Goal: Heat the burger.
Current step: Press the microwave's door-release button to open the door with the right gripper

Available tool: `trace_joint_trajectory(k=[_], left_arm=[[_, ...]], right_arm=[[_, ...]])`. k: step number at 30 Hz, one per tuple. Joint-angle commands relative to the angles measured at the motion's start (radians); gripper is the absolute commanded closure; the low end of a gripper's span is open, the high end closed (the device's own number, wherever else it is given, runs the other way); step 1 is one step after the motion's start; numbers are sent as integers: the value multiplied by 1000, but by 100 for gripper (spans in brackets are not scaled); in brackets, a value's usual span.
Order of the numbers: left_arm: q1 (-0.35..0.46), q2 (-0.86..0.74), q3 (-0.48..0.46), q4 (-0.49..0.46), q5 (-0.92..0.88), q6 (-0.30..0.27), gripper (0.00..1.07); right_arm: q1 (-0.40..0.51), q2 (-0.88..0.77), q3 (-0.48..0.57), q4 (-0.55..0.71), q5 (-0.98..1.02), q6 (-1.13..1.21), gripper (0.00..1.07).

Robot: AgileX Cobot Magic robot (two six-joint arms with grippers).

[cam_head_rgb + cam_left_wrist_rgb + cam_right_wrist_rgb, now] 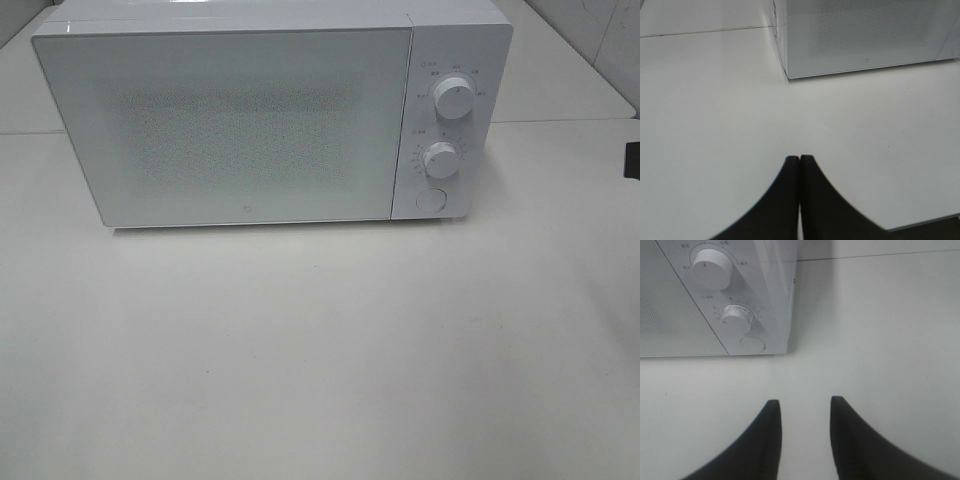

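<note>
The microwave (272, 112) has a glossy, smooth white shell; its door (225, 125) is shiny with a fine speckled mesh. The knobs (455, 97) look like smooth white plastic. The table (320, 350) is matt. The left fingers (822, 207) and right fingers (855, 442) are matt black.

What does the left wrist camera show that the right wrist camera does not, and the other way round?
Only the left wrist view: the left gripper, fingers pressed together, and the corner of the microwave away from the controls. Only the right wrist view: the right gripper, fingers apart with nothing between them, plus the upper knob, lower knob and round button. Both: the white microwave, door closed, standing on the white table. The burger appears in neither.
</note>
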Motion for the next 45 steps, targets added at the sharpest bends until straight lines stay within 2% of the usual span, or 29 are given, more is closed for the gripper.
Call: trace_joint_trajectory(k=[1, 3, 6, 7, 8, 15, 26, 31, 32, 45], left_arm=[[2, -20, 3, -2, -13, 0, 106], [2, -20, 3, -2, -13, 0, 106], [2, -20, 3, -2, -13, 0, 106], [2, -20, 3, -2, -13, 0, 106], [2, -20, 3, -2, -13, 0, 106], [2, -20, 3, -2, -13, 0, 106], [2, -20, 3, -2, -13, 0, 106], [2, -20, 3, -2, -13, 0, 106], [2, -20, 3, -2, -13, 0, 106], [2, -20, 3, -1, -13, 0, 106]], right_arm=[[-6, 46, -7, 0, -76, -16, 88], [-6, 113, -7, 0, -151, -16, 97], [-6, 138, -7, 0, -179, -15, 100], [-6, 185, -7, 0, -236, -11, 107], [-6, 229, -7, 1, -290, -11, 107], [2, 379, -7, 12, -435, 20, 107], [153, 610, -7, 11, -657, 102, 107], [205, 715, -20, 11, -763, 264, 107], [213, 755, -39, 11, -785, 364, 107], [215, 904, -123, 11, -851, 756, 107]])
